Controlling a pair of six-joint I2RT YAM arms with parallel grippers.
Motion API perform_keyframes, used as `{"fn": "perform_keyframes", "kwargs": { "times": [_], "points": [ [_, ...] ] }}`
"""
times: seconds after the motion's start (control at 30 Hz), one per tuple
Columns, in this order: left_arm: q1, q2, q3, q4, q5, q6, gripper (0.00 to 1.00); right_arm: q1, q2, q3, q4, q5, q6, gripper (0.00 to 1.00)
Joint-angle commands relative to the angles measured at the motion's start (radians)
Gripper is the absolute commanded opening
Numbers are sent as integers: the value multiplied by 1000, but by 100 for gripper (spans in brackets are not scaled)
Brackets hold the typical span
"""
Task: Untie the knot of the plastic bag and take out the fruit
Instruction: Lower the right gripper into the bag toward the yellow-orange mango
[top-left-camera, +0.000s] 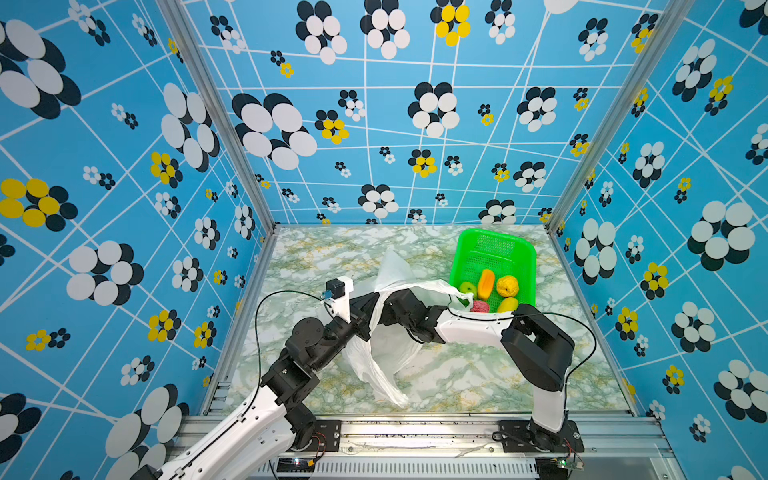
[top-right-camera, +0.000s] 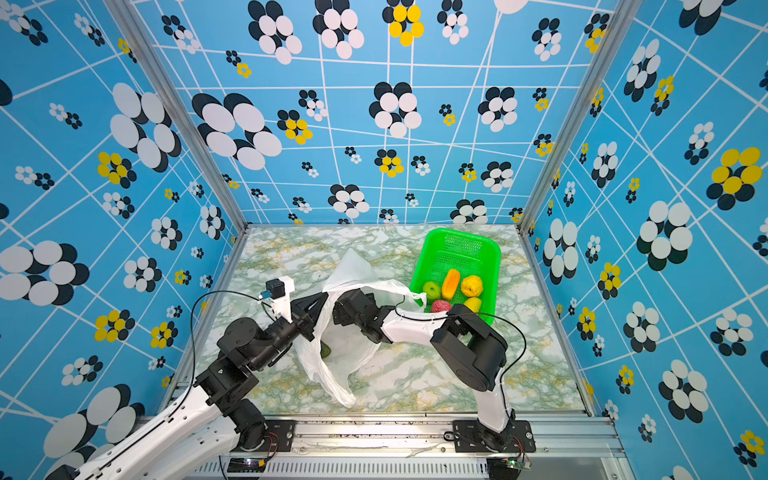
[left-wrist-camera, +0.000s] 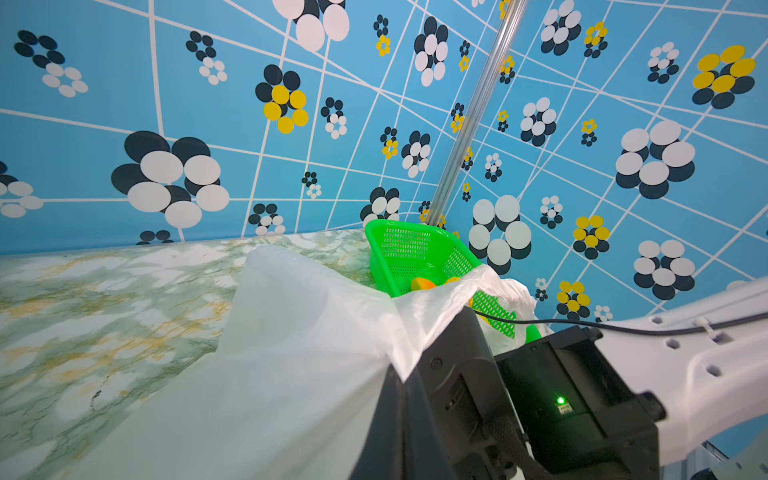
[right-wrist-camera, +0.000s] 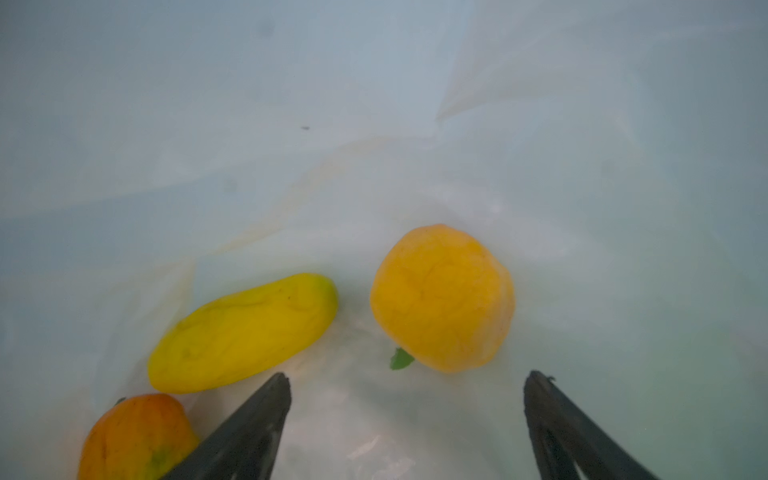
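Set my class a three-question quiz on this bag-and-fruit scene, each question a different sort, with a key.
1. True or false: the green basket is empty.
2. In the right wrist view, how many fruit lie inside the plastic bag? A) one B) three C) six
3. Fill in: the left gripper pinches the bag's rim, while the right gripper, inside the bag, stands ___.
Key: 1 false, five fruit lie in it; 2 B; 3 open.

I get both top views bright and even, blue flowered walls (top-left-camera: 104, 166) bowed at edges; past the right jaws the thin translucent white plastic bag (right-wrist-camera: 374, 124) looks hazy.
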Motion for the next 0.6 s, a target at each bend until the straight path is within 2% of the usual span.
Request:
{"fn": "perform_keyframes", "kwargs": {
  "times": [0.0, 0.17, 0.4, 0.57],
  "points": [
    [3, -9, -8, 35, 25, -9, 0, -4, 50, 71, -24, 155, -21, 91],
    [3, -10, -12, 38, 22, -5, 0, -5, 147, 145, 19, 184, -114, 92],
    [3, -12, -10, 30, 12, 4, 0, -5, 244, 226, 15, 174, -104, 90],
    [1, -21, -8, 26, 12, 2, 0, -5, 288, 285, 2, 202, -213, 84]
  ]
}}
